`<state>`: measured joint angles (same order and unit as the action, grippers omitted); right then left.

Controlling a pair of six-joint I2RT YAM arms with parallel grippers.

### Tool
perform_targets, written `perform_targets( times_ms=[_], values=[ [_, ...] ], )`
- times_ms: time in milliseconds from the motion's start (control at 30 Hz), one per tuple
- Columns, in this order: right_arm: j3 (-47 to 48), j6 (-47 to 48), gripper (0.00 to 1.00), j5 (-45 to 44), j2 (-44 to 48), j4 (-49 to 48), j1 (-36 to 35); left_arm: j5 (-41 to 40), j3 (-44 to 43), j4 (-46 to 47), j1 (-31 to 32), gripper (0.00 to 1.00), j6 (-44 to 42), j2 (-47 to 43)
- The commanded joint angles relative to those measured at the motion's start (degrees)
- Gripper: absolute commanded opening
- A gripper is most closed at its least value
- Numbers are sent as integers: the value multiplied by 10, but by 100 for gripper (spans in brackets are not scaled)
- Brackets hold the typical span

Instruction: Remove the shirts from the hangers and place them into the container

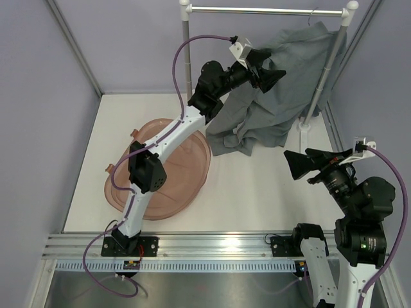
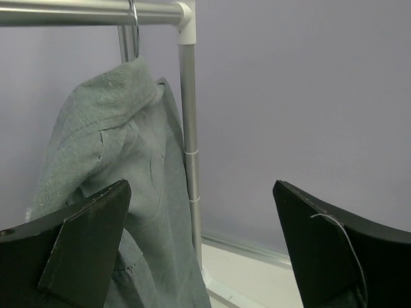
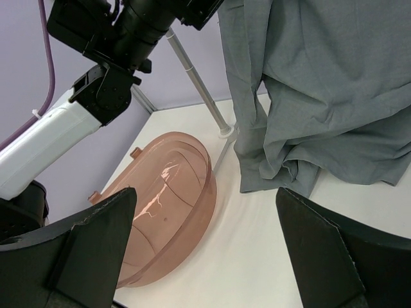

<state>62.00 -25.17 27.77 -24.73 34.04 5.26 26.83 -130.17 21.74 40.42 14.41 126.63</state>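
A grey-green shirt (image 1: 289, 96) hangs from the rail at the back right, and its hem is bunched on the table. In the left wrist view its collar (image 2: 115, 141) sits under the hanger's wire hook (image 2: 133, 25). The rest of the hanger is hidden inside the cloth. My left gripper (image 1: 273, 77) is raised beside the shirt's upper part, open and empty (image 2: 200, 192). My right gripper (image 1: 294, 163) hovers high at the right, open, facing the shirt's hem (image 3: 321, 83) and the container (image 3: 173, 192). The pinkish-brown container (image 1: 186, 170) lies at the left with nothing in it.
The white-and-metal garment rail (image 1: 270, 10) spans the back, one pole (image 1: 187, 58) by the left arm and the other (image 1: 324, 77) in front of the shirt's right part. The left arm's links pass over the tub. Purple walls enclose the table on three sides.
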Motion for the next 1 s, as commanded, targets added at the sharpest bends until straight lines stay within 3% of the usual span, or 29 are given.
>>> perform_targets(
  times_ms=[0,100,167,200,233,333,467,533,767,967],
  values=[
    [29,13,99,16,6,8,1,-67,-33,70,3,95,10,17],
    [39,22,99,14,6,16,1,-65,-49,70,2,86,18,27],
    [37,24,99,13,9,16,1,-72,-15,69,4,95,1,4],
    [36,23,99,12,8,16,1,-77,14,81,5,99,-7,-13],
    [34,23,99,12,7,14,1,-78,79,121,7,99,-16,-50],
    [26,21,99,18,5,6,1,-57,142,149,9,99,-34,-98],
    [15,14,99,27,9,-6,1,-45,291,207,17,99,-84,-216],
    [13,13,100,33,9,-10,1,-44,316,216,19,99,-102,-238],
    [14,9,99,35,17,-7,1,-59,327,207,19,99,-176,-248],
    [22,8,99,36,12,-6,1,-91,223,151,19,99,-249,-170]
  ],
)
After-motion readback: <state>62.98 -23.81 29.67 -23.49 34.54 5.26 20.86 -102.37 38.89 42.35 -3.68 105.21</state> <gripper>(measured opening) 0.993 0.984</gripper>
